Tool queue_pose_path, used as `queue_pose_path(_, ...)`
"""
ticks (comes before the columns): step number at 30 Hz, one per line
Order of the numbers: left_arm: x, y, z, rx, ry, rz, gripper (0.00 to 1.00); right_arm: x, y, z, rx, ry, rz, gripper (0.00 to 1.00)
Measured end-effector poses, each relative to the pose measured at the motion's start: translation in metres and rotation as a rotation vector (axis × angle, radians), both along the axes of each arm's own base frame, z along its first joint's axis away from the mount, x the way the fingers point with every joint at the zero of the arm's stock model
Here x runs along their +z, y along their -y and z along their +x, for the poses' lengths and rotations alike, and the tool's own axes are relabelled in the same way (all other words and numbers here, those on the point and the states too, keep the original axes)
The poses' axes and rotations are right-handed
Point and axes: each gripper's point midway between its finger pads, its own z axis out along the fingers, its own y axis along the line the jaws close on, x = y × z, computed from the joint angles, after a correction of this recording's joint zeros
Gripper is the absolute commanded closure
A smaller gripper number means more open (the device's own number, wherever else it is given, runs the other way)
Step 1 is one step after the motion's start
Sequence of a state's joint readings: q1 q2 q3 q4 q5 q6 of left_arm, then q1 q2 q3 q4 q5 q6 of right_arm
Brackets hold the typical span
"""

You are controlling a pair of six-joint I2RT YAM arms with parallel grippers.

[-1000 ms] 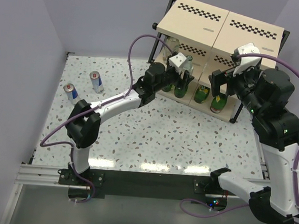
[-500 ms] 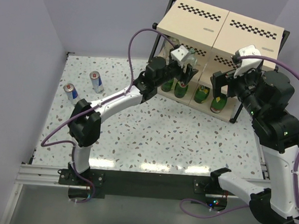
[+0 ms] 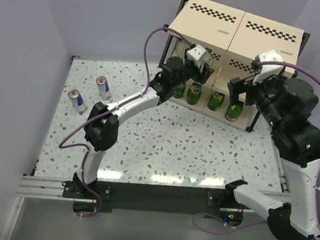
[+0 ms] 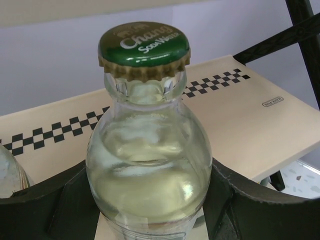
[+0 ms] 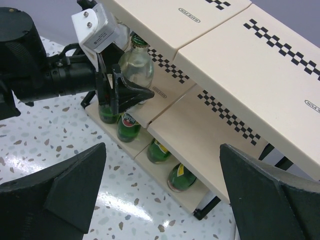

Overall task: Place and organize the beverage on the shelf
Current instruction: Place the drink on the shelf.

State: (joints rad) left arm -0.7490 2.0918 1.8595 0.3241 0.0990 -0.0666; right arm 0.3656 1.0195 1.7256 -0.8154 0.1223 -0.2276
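Left arm [image 3: 131,103]: white shells on the long links, with rounded black housings at the joints.
Right arm [image 3: 297,139]: heavy black motor housings with small green lights, and a white shell on the lower link.
Left cable [image 3: 147,54]: purple, arcing high above the arm.
Right cable [image 3: 294,63]: purple, looping off the wrist.
Left camera mount [image 5: 97,27]: white and boxy, with two dark screws on its face.
Right camera mount [image 3: 266,54]: white, with rounded corners.
Left gripper [image 3: 206,70]: matt black, with thick angular fingers [image 4: 50,205].
Right gripper [image 3: 239,89]: black, its fingers [image 5: 60,187] broad dark wedges.
Base plate [image 3: 155,198]: black, carrying black base blocks. Tiny red and blue lights [image 3: 228,215] glow by the right one.
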Motion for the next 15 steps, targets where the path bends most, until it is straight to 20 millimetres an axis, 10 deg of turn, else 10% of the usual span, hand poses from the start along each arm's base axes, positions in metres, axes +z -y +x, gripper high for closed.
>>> queue_pose_path(10,0.000,0.006,0.026,0.063,0.005,-0.013,1.00,0.000,0.000,0.000,0.000,-0.002,0.003,0.01)
queue_pose_path(15,0.000,0.004,0.031,0.086,0.001,-0.010,0.82,-0.003,0.000,0.001,0.000,-0.008,0.000,0.01)
